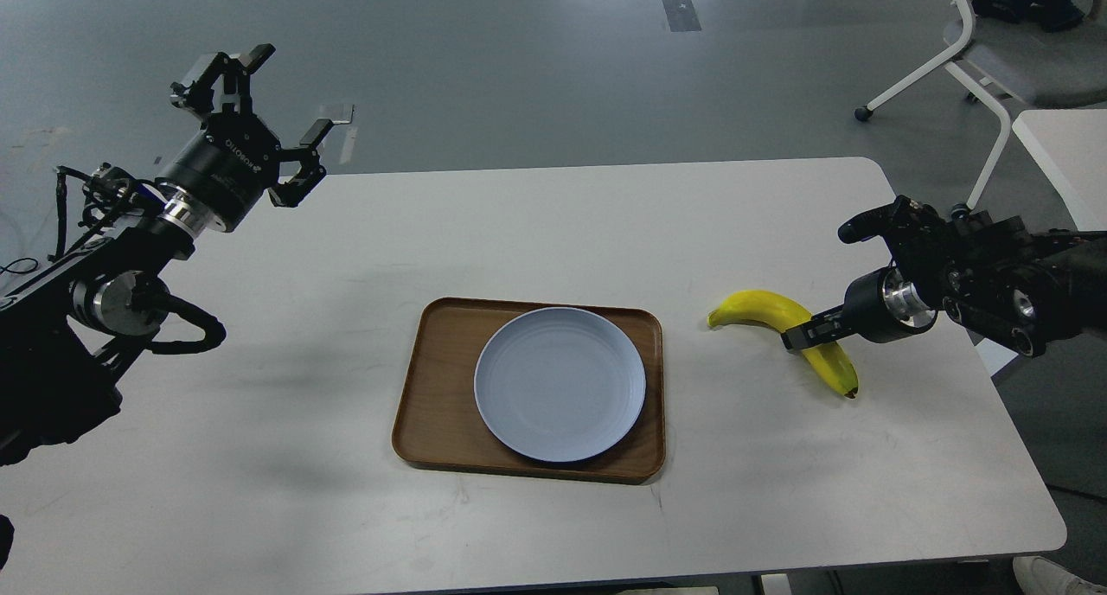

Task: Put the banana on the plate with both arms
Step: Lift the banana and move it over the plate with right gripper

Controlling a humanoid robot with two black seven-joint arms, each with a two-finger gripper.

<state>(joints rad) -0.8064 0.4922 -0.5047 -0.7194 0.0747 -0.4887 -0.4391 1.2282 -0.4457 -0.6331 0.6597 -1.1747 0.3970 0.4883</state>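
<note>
A wide white surface fills the view, with grey floor beyond and a white office chair at far right. A brown wooden tray lies at its middle, holding the pale blue plate, which is bare. The left arm's gripper hangs high over the surface's far left corner, jaws spread wide and holding nothing. The right arm's gripper reaches in low from the right, its jaws at the middle of the yellow banana; whether they are clenched on it cannot be told. The banana lies on the surface, right of the tray and apart from it.

The step looks like the pick-up. Next likely calls for lifting the banana leftward over the tray's rim. Nothing stands between.
</note>
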